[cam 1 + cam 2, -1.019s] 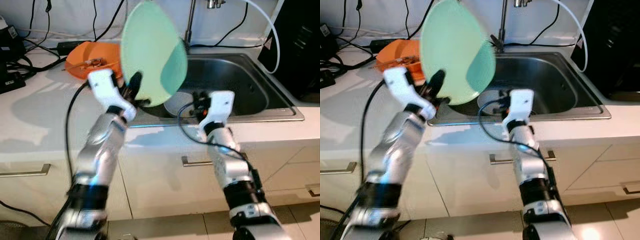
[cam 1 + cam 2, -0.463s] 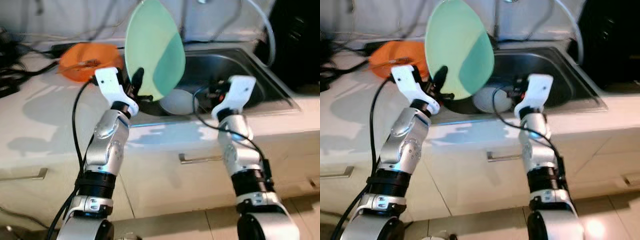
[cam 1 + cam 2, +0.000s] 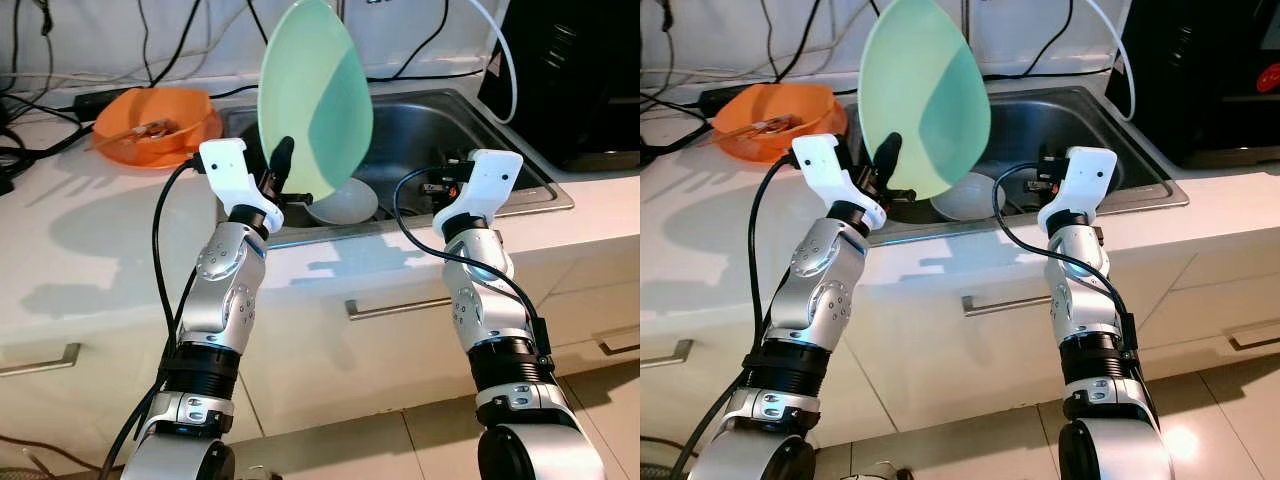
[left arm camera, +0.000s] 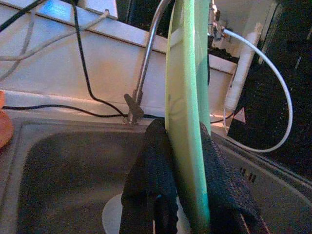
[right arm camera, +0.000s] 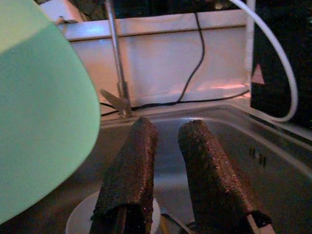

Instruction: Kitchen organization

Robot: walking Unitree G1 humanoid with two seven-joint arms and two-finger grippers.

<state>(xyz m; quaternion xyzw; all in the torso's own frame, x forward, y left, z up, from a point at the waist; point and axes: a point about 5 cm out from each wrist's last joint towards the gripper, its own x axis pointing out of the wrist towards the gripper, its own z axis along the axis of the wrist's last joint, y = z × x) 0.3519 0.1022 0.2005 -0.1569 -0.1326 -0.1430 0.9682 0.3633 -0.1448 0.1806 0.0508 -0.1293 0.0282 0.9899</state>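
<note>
- Your left gripper [image 3: 281, 172] is clamped on the bottom edge of the green plate [image 3: 315, 100], holding it upright on edge above the near left part of the sink [image 3: 450, 130]; the left wrist view shows a black finger pressed on each face of the plate.
- Your right gripper [image 5: 168, 161] hangs over the sink basin with its fingers a little apart and nothing between them.
- A white dish [image 3: 342, 203] sits on the sink floor, below and just behind the raised plate.
- An orange bowl [image 3: 155, 123] with some scraps in it rests on the surface to the left of the sink, well apart from both grippers.
- Progress, as I judge it: you're midway. One plate is lifted clear of the sink but not yet set down anywhere; the white dish and the orange bowl look untouched.
- Count: one green plate, one white dish, one orange bowl, one sink with one tap [image 4: 146, 73], several black cables [image 3: 160, 45] along the back wall.
</note>
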